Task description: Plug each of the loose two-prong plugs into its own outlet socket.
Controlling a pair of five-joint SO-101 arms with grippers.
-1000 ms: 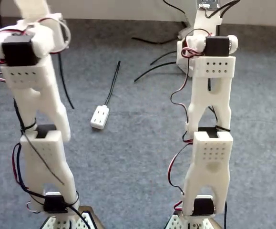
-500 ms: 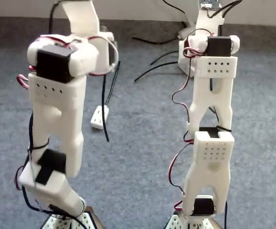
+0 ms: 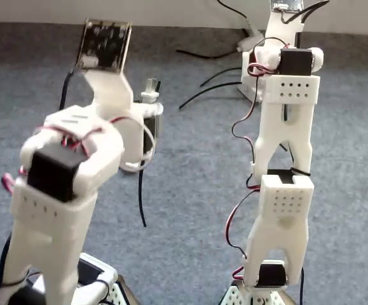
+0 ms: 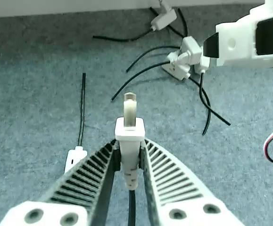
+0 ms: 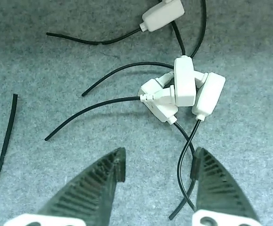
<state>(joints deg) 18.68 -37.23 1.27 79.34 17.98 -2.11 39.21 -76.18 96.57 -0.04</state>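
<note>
My left gripper [image 4: 129,145] is shut on a white two-prong plug [image 4: 129,129], prongs pointing away, its black cord hanging down between the fingers. In the high view this plug [image 3: 150,89] sticks up above the left arm. Below it on the carpet lies a small white outlet block [image 4: 75,157] with a black cord. My right gripper [image 5: 157,165] hangs open over the carpet, short of a white outlet socket cluster [image 5: 183,89] with plugs seated in it. A white outlet block lies beyond the cluster.
Loose black cords [image 5: 103,80] curl across the grey carpet around the cluster. The right arm [image 3: 285,159] stands upright at the right of the table. A wall edge [image 4: 70,7] runs along the far side.
The left arm has swung from the far left toward the middle, carrying the plug; it now covers the outlet block in the high view. The right arm has stayed still.
</note>
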